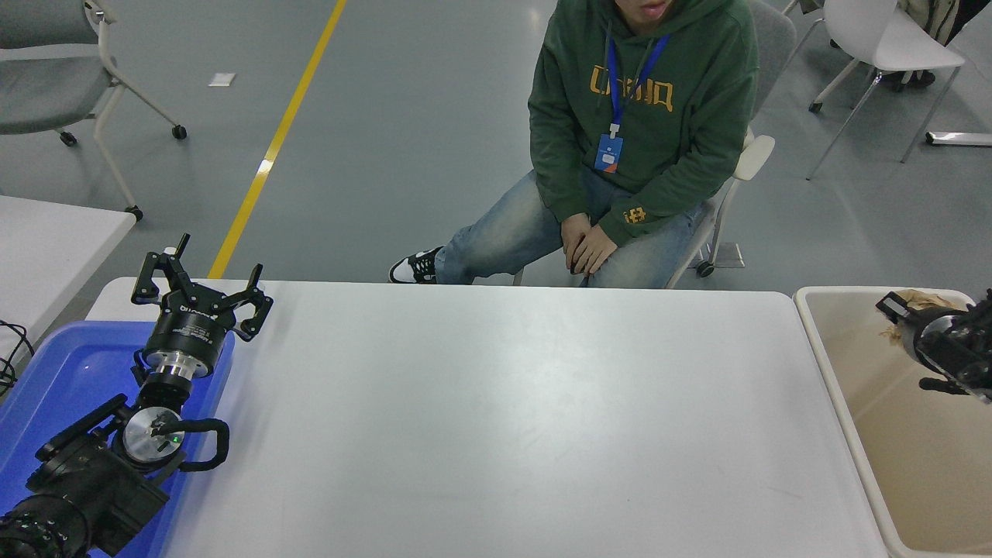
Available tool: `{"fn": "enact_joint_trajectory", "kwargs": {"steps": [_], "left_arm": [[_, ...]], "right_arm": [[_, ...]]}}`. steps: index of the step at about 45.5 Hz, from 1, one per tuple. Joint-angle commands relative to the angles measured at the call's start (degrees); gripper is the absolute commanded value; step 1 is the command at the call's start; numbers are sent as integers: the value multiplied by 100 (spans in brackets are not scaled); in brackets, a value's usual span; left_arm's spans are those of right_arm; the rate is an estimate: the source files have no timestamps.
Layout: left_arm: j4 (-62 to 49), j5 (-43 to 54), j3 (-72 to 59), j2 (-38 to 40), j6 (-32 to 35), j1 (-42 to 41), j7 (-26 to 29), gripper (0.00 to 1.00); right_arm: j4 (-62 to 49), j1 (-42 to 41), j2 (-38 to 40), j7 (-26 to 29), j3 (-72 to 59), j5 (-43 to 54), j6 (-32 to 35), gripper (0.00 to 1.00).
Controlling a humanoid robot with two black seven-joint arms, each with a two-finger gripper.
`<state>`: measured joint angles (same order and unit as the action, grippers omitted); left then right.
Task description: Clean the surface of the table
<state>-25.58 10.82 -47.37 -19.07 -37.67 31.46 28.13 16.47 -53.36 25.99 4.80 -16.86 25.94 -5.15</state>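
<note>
The table surface [496, 418] is a wide white tabletop, bare in its middle. My right gripper [932, 308] comes in from the right edge and hangs over the far end of the beige bin [833, 364]. It looks open, its jaws spread. A crumpled brown paper wad [926, 297] shows between them, against the bin's far rim. I cannot tell whether the paper still touches the gripper. My left gripper [200, 283] is parked at the lower left, open and empty, above the blue tray [54, 372].
A person in a green hoodie [643, 116] sits on a chair at the table's far side, hands [585, 244] clasped on the lap, off the table. A smaller white table [46, 248] stands at the left. Chairs stand on the grey floor behind.
</note>
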Motion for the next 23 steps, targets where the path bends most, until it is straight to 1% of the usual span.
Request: {"fn": "enact_joint_trajectory", "kwargs": {"steps": [1,6,7,11,13,16,20,23], "left_arm": [[0,-1,0,0,5,0,0,100],[0,7,0,0,5,0,0,100],[0,7,0,0,5,0,0,100],[0,7,0,0,5,0,0,100],[0,-1,0,0,5,0,0,100],[0,-1,0,0,5,0,0,100],[0,7,0,0,5,0,0,100],[0,-1,0,0,5,0,0,100]], "right_arm": [[-127,177,-103,-5,33,-36,-232,0],[-136,203,-112,4,165,-36,-311,0],[-136,203,-112,4,209,-36,-346,1],[-136,203,-103,4,271,-36,-461,23],[-136,195,-103,4,271,-36,-505,40],[-127,186,-103,13,306,-36,-540,71],[-118,168,-77,12,490,-54,-567,100],[-118,186,-59,13,683,-45,-558,100]]}}
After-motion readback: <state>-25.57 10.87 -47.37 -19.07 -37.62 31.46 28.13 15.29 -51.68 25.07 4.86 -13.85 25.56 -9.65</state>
